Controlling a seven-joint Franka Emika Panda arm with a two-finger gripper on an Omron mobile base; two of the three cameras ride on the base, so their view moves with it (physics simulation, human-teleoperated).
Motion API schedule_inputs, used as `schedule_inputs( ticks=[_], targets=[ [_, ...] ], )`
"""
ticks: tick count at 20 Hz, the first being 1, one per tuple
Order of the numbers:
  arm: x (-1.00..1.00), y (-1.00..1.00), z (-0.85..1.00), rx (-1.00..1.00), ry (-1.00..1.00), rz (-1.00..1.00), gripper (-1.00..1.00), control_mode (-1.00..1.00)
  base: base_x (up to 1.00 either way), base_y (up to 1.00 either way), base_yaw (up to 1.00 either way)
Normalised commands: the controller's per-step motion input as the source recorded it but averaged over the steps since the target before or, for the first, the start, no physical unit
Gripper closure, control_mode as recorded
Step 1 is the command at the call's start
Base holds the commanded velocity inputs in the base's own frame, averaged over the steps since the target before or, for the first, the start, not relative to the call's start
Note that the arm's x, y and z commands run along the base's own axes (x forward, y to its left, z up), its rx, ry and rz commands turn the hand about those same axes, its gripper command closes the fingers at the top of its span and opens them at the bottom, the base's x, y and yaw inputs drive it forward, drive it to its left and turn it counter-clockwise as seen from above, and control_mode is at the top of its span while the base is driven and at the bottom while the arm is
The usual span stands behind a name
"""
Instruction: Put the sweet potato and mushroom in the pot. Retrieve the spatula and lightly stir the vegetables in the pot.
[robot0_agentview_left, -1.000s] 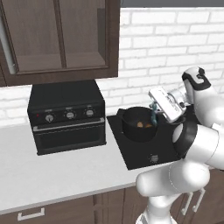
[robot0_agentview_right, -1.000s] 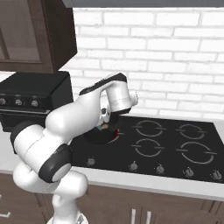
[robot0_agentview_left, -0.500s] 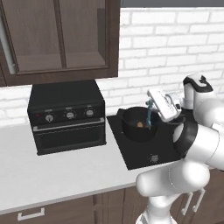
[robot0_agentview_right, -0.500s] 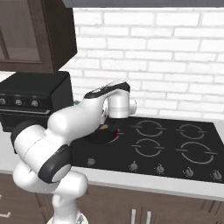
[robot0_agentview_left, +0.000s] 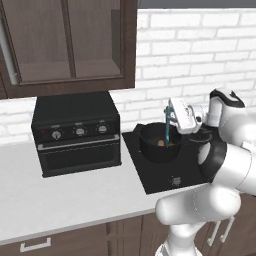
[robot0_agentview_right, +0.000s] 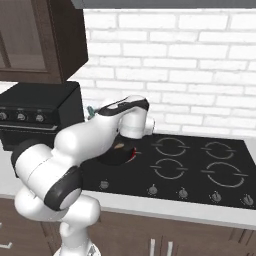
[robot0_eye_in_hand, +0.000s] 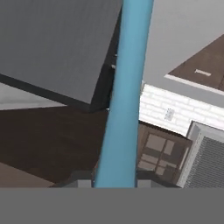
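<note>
Left base view: we see the gripper (robot0_agentview_left: 171, 116) clamped on the spatula (robot0_agentview_left: 167, 131), blade down inside the pot (robot0_agentview_left: 159, 143). We judge a hard sweep toward 3 o'clock could tip the pot or flick out the sweet potato (robot0_agentview_left: 161, 143).

A pale grey worktop (robot0_agentview_left: 75, 195) runs along a white brick wall, above dark wood cabinet fronts. A black oven (robot0_agentview_left: 77, 132) stands on it at the left. Just beside it, a black hob (robot0_agentview_left: 165, 172) is set into the surface, its four free rings and front knobs visible. A black pot (robot0_agentview_left: 159, 145) sits on the hob's leftmost ring.
</note>
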Motion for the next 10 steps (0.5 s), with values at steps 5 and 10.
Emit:
schedule_inputs(
  ticks=[5, 10],
  targets=[
    [0.03, -0.23, 0.08, 0.11, 0.17, -0.07, 1.00, -1.00, 0.00, 0.00, 0.00],
    [0.24, -0.12, 0.00, 0.01, 0.06, -0.08, 1.00, -1.00, 0.00, 0.00, 0.00]
  ],
)
